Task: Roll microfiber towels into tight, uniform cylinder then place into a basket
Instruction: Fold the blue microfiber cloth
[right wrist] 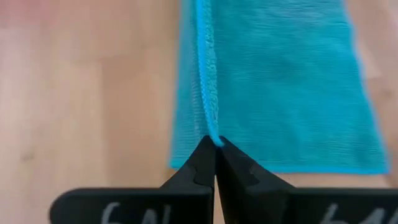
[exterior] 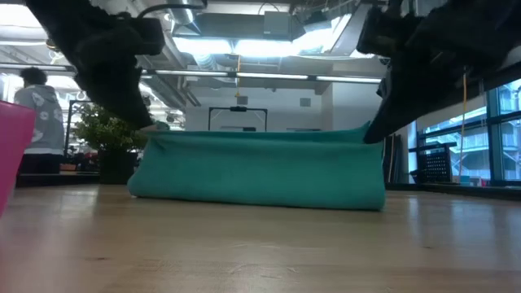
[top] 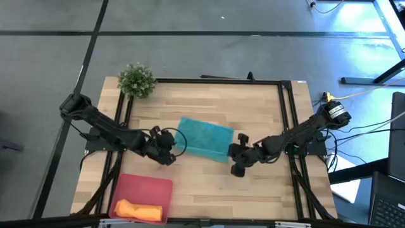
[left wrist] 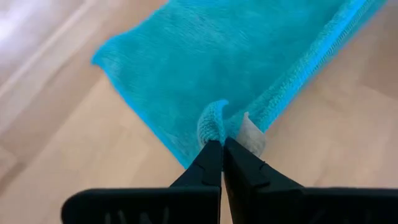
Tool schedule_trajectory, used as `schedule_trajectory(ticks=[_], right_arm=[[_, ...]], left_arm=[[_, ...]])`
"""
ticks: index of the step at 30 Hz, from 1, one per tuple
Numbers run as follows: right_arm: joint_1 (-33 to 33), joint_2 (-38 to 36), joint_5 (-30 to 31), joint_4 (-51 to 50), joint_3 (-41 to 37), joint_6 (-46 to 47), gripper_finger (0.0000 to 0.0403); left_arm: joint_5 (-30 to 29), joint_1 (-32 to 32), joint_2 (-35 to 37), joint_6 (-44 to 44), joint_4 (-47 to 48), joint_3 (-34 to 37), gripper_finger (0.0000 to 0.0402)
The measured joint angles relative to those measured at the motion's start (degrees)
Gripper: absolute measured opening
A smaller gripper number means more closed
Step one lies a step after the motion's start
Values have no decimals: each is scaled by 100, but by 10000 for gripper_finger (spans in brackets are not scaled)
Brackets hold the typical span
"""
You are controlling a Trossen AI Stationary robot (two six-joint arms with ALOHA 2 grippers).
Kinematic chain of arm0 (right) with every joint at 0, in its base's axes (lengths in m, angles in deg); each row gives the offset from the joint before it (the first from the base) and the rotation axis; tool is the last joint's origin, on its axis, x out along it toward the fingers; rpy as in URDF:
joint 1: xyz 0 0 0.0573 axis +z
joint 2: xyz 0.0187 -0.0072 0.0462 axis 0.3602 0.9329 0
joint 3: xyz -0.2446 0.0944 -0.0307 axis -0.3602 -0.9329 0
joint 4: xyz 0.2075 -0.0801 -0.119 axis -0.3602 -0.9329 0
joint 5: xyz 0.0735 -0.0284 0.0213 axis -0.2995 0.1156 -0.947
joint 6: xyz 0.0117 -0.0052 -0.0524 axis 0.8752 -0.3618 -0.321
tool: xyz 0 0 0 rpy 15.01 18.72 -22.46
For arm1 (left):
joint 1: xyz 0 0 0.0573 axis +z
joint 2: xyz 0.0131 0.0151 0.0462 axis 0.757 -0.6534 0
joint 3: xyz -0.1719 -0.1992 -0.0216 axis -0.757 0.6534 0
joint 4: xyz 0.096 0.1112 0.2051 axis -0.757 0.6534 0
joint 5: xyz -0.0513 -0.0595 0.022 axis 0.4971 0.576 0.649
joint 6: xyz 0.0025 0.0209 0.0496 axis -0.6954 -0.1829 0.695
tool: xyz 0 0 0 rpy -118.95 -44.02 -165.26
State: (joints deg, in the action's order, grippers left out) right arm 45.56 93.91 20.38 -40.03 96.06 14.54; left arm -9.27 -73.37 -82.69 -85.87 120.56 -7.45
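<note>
The teal towel [top: 204, 138] lies at the table's middle; in the low view [exterior: 260, 171] its near part stands up from the table between my two grippers. My left gripper [top: 174, 148] [left wrist: 222, 144] is shut on the towel's near left corner. My right gripper [top: 232, 153] [right wrist: 214, 142] is shut on its near right corner. The orange towel [top: 136, 210] lies rolled up in the pink-red basket [top: 155, 187] at the table's near left. My left gripper pinches the towel's near left corner [left wrist: 217, 124] between its two shut fingers, coming from the table's left and slanting down. The corner is bunched and lifted; the far part of the towel lies on the table. My right gripper pinches the towel's hemmed edge at the near right corner [right wrist: 210, 127] between its two shut fingers, coming from the table's right and slanting down. The fingers lie along the hem. The edge is raised [exterior: 362, 134]; the towel's far part rests on the table.
A small green potted plant [top: 137, 79] stands at the table's far left corner. The basket's wall shows at the low view's left edge [exterior: 12, 150]. Bare wood lies near of the towel [top: 253, 190]. A person [exterior: 37, 106] shows in the room behind.
</note>
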Motion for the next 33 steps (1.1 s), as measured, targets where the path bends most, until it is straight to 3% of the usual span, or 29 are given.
schedule_trajectory(ticks=[11, 25, 33], right_arm=[[-631, 0, 703, -904, 2, 340, 6], [-1325, 96, 823, -988, -2, -222, 6], [-1432, 151, 478, -944, -4, -364, 6]], left_arm=[[-621, 808, -59, 707, -300, 3, 0], [-770, 1687, -1074, 1349, -1027, 3, 0], [-496, 1695, -1132, 1468, -1082, 3, 0]])
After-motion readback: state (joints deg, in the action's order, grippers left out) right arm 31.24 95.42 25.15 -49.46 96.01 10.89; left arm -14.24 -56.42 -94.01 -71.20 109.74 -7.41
